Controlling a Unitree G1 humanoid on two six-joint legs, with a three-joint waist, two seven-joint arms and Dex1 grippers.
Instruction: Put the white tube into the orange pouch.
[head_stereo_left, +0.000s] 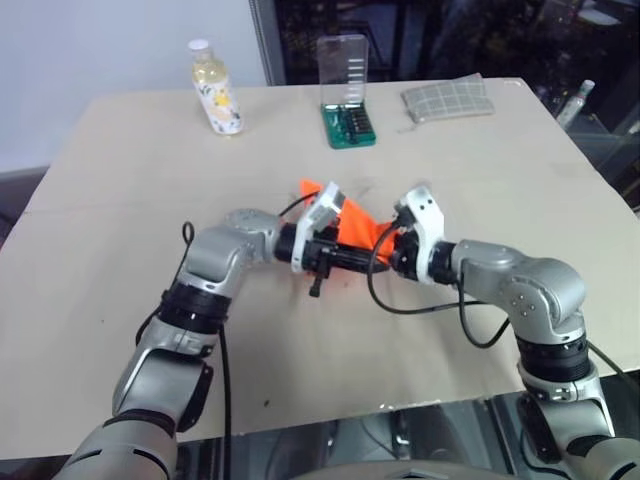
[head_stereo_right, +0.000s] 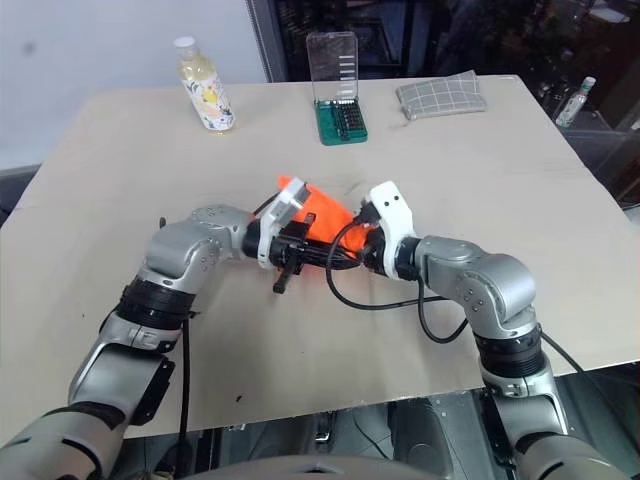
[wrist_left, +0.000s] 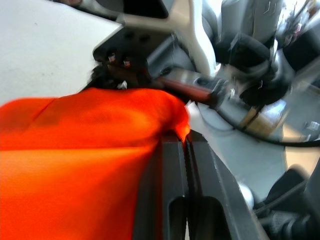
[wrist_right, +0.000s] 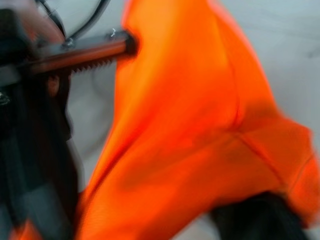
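Note:
The orange pouch (head_stereo_left: 352, 222) hangs just above the middle of the table, between my two grippers. My left gripper (head_stereo_left: 378, 262) reaches in from the left and is shut on an edge of the fabric; in the left wrist view its two black fingers (wrist_left: 172, 165) are pressed together with the orange pouch (wrist_left: 75, 150) pinched at their tips. My right gripper (head_stereo_left: 386, 244) comes in from the right and is shut on the orange pouch (wrist_right: 200, 125). The white tube is hidden.
At the far side of the table stand a yellowish bottle with a white cap (head_stereo_left: 215, 95), an open green bit case (head_stereo_left: 347, 115) and a folded grey checked cloth (head_stereo_left: 447, 100). A small bottle (head_stereo_left: 573, 102) stands beyond the far right corner.

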